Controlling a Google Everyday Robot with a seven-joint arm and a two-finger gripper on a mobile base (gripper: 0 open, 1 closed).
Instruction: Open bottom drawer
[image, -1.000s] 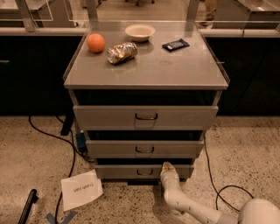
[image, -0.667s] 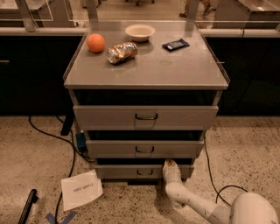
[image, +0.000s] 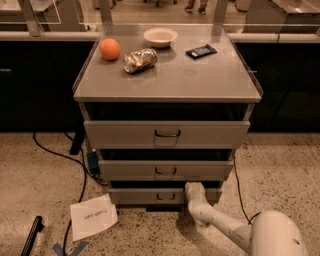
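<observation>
The bottom drawer (image: 145, 196) is the narrowest grey drawer, lowest of three, with a small dark wire handle (image: 165, 197) at its centre. Its front stands out only slightly from the cabinet. My gripper (image: 192, 189) is at the end of the white arm that comes in from the lower right. It sits against the drawer front just right of the handle, at the drawer's top edge. The mid-sized drawer (image: 165, 170) and the widest drawer (image: 166, 134) are above it.
On the cabinet top (image: 200, 80) lie an orange (image: 109, 49), a crushed can (image: 139, 60), a white bowl (image: 160, 36) and a dark packet (image: 201, 51). A paper sheet (image: 93, 216), cables (image: 75, 165) and a black tool (image: 33, 235) lie on the floor at the left.
My arm has moved a little left, with the gripper still at the drawer's top edge beside the handle.
</observation>
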